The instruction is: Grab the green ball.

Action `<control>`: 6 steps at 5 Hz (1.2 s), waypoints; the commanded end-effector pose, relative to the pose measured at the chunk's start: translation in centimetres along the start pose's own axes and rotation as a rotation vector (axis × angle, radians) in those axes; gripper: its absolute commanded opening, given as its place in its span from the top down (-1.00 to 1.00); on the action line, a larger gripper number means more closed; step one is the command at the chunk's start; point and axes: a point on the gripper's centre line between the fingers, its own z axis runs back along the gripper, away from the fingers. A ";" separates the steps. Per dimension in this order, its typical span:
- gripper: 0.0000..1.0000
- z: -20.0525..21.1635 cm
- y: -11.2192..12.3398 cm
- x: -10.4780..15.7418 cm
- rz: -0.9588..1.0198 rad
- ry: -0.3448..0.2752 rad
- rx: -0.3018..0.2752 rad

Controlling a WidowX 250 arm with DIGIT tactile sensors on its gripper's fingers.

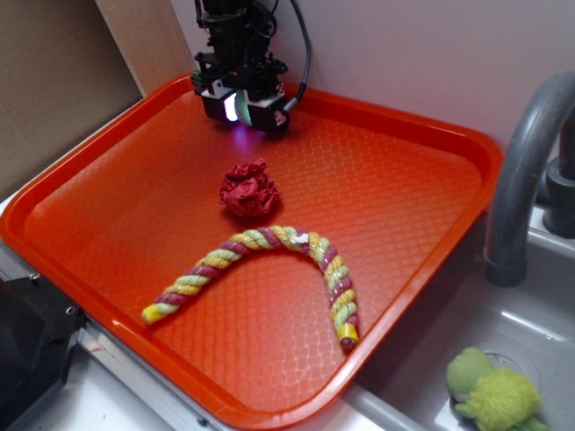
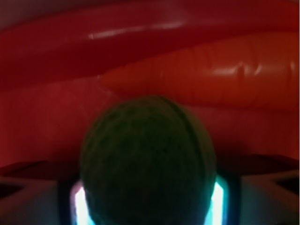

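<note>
The green ball (image 2: pixel 147 164) fills the lower middle of the wrist view, round and woven, dark in shadow, with a lit pad on each side. In the exterior view only a green sliver of the ball (image 1: pixel 243 110) shows between the black fingers. My gripper (image 1: pixel 241 108) is at the far left corner of the orange tray (image 1: pixel 404 233), low over its floor, closing on the ball. I cannot tell whether the ball still touches the tray.
A red crumpled wad (image 1: pixel 249 189) lies mid-tray. A curved yellow, green and maroon rope (image 1: pixel 269 269) lies in front of it. The tray's raised rim (image 2: pixel 140 51) is close behind the gripper. A grey faucet (image 1: pixel 526 171) and a lime plush toy (image 1: pixel 494 391) are at the right.
</note>
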 end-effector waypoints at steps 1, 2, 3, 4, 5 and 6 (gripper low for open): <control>1.00 2.6 1.0 0.5 0.011 -0.031 0.032; 1.00 6.7 1.3 -2.8 0.013 0.016 0.021; 1.00 11.3 -0.3 -7.1 -0.023 0.058 0.000; 1.00 15.9 -1.2 -10.0 -0.018 0.026 0.007; 1.00 20.4 -0.8 -13.1 -0.065 -0.072 -0.025; 1.00 21.2 -1.1 -13.6 -0.050 -0.109 0.022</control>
